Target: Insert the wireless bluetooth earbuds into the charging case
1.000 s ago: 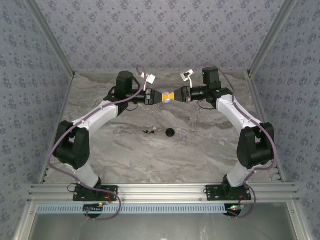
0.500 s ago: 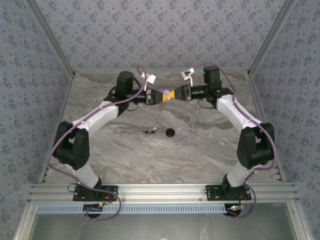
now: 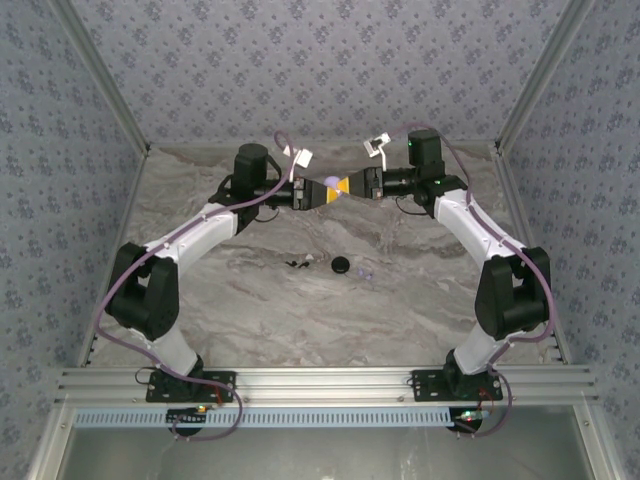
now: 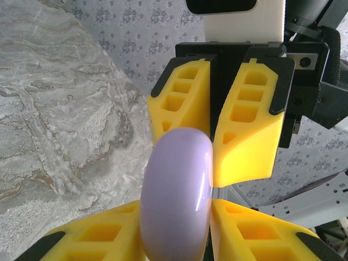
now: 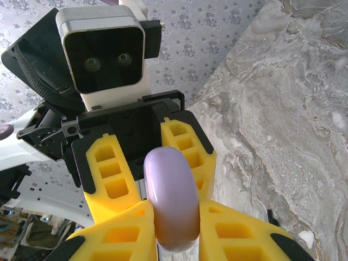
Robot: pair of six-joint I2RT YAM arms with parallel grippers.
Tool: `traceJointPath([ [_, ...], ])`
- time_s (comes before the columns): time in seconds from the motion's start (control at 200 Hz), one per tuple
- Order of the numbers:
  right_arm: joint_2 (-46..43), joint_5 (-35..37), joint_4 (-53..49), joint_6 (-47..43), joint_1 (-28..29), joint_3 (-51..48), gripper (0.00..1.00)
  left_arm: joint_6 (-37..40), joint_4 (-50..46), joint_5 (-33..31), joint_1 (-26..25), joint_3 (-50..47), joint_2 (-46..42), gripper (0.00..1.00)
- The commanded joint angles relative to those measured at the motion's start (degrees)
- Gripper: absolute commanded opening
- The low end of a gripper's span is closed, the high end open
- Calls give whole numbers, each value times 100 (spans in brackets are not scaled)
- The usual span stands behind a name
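Status: the charging case is held in mid-air over the far part of the table, edge-on between the two arms. In the left wrist view, the left gripper is closed on the near rim of the lilac puck. The right gripper pinches the far rim from the opposite side. The right wrist view agrees: yellow pads flank the case on both ends, so both grippers are clamped on it.

Change over the last second:
- In the overhead view the meeting point of the grippers sits slightly higher in the frame.
- The right gripper now sits a little above the left.
- The lilac patch shows at the upper edge of the yellow fingers, where before it showed at the lower edge.
- The case appears to have been turned or lifted slightly while shared.

Meaning (judgement): this reads as re-orienting, or an attempt to work the lid open. No seam or gap is visible, so the case looks closed.

On the table below:
- A black disc.
- A faint lilac speck just right of the disc, possibly one of the earbuds; it is too small to confirm.

Insertion is not yet begun.
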Motion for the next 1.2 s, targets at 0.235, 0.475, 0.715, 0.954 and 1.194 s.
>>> traceJointPath([
  [0.235, -204, -5, 41, -53, 18, -105, 21, -131, 374, -88, -46, -53, -276, 33],
  [0.475, -227, 17, 25, -55, 31, -93, 21, -149, 383, -81, -64, -71, -260, 19],
  [0.715, -339, 351, -480, -356, 62, -23, 33, 65, 101, -193, -71, 10, -316, 5],
  [0.954, -745, 1365, -1678, -1099, 49, 105, 47, 1091, -342, -651, -65, 73, -467, 8],
  [1.194, -843, 1749, -2532, -1703, 235, 411, 50, 2681, 543, -585, -203, -622, -782, 10],
])
